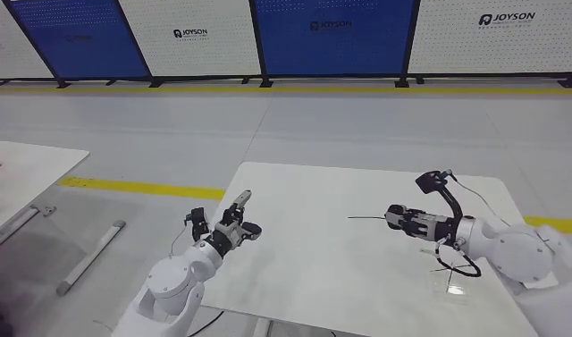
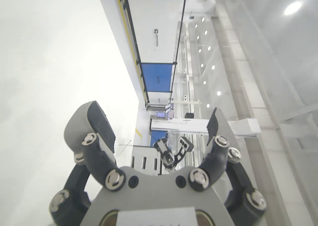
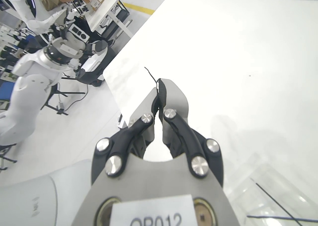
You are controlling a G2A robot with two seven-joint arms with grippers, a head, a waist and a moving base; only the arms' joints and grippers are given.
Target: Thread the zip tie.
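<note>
Top view: right gripper (image 1: 390,219) mid-right clenches zip tie (image 1: 365,218); left gripper (image 1: 248,214) lower left gapes empty; thin tail likely slips or bends.

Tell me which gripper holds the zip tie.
The right gripper, shut on the black zip tie; the left gripper stands open and empty.

Table (image 1: 313,239) stretch between arms passable, zip tie (image 1: 366,218) jutting in (from right fingers (image 3: 174,97))

Left gripper (image 2: 156,117) spread wide, right gripper (image 3: 159,89) clamped
</note>
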